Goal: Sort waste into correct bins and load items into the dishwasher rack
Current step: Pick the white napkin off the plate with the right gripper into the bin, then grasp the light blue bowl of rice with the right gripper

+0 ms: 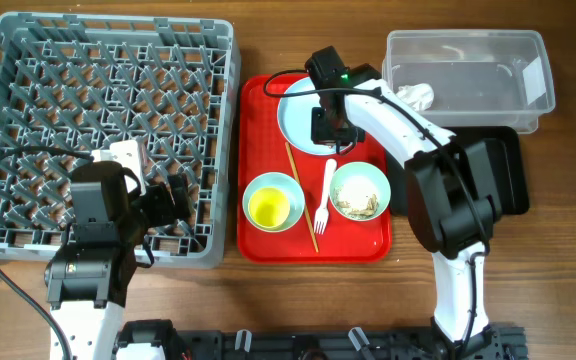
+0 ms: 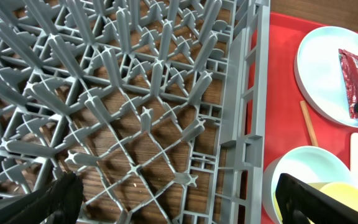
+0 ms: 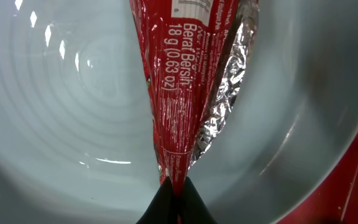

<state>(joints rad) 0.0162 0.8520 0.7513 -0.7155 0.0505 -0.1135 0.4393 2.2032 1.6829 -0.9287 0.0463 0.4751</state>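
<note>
Wrapper [image 3: 185, 93]: red crinkly film, silver foil inside; light, limp, slick; lying on the plate [image 3: 55, 124].
Right gripper [image 3: 176, 191]: tips pressed together on the wrapper's narrow end.
Hold: a gathered end or seam judged safer than the flat face, since slick film may slip out.
Plate: pale blue, round, glossy, faintly ringed; on the red tray [image 1: 268, 220].
Left gripper [image 2: 182, 200]: spread wide, nothing held, over the rack [image 2: 135, 112].
Rack: stiff grey plastic, lattice of upright pegs.
Bins: clear tub [image 1: 468, 60] with napkin [image 1: 415, 97] inside; black tray [image 1: 513, 170] just beside it.
Scraps [image 1: 359, 203]: loose beige grains in a bowl [image 1: 379, 176]; likely better tipped than pinched.
</note>
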